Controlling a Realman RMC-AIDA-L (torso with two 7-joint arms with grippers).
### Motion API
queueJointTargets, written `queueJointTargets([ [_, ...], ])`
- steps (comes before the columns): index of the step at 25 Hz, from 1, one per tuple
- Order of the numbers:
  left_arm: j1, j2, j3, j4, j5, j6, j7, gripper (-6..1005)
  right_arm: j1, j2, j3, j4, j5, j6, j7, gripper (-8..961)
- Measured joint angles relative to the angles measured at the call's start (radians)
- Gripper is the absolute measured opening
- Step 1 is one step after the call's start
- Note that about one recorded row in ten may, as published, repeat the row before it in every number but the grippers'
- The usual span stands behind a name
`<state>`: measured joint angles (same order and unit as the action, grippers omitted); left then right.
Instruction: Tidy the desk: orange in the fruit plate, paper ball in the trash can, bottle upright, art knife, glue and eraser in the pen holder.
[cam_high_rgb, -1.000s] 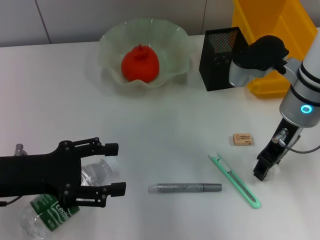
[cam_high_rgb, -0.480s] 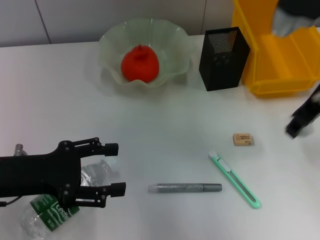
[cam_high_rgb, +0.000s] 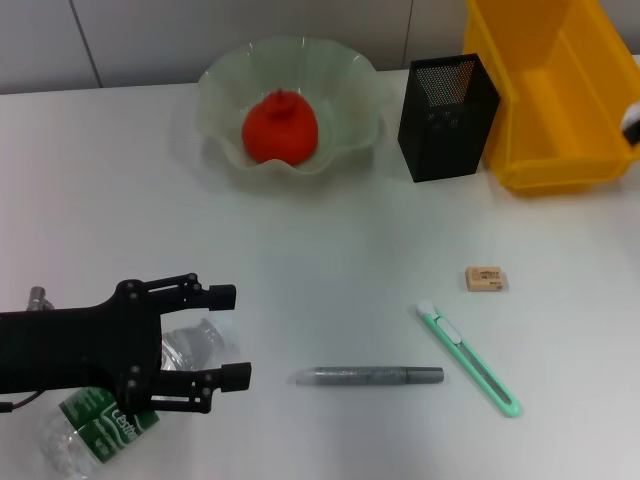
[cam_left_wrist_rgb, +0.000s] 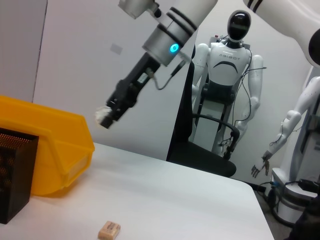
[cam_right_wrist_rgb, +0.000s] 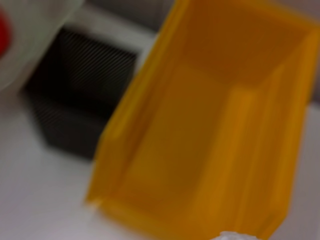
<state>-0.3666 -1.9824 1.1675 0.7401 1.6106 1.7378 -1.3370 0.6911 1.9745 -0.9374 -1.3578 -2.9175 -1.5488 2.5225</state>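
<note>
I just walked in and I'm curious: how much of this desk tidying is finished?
Done: the orange sits in the fruit plate. In hand: the right gripper carries the paper ball above the yellow bin; the left gripper is open over the lying bottle. Left: art knife, glue and eraser on the desk, outside the pen holder.

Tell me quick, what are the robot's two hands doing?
Left gripper: open, above the lying bottle.
Right gripper: shut on the paper ball, above the yellow bin.
</note>
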Motion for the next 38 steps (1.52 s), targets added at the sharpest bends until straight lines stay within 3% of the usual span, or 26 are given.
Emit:
queueJointTargets([
  [8,0.001,-0.006,-0.011,-0.002,0.0,-0.003,0.001,839,0.001,0.007,0.002,0.208,0.131,0.301,-0.145,505],
  [20,0.002,-0.006,-0.013,-0.013,0.0,-0.011,0.007,836,0.011,0.0,0.012,0.377,0.252,0.512,-0.299,559],
  [30,-0.002,-0.007,-0.012,-0.015,0.0,-0.019,0.013,834,0.007,0.001,0.012,0.383,0.275,0.511,-0.319,603],
  [32,-0.002,-0.007,-0.012,-0.015,0.0,-0.02,0.012,833,0.007,0.001,0.012,0.383,0.275,0.51,-0.319,743],
  [38,-0.001,-0.007,-0.012,-0.015,0.0,-0.02,0.011,832,0.006,-0.005,0.013,0.373,0.274,0.482,-0.314,743],
])
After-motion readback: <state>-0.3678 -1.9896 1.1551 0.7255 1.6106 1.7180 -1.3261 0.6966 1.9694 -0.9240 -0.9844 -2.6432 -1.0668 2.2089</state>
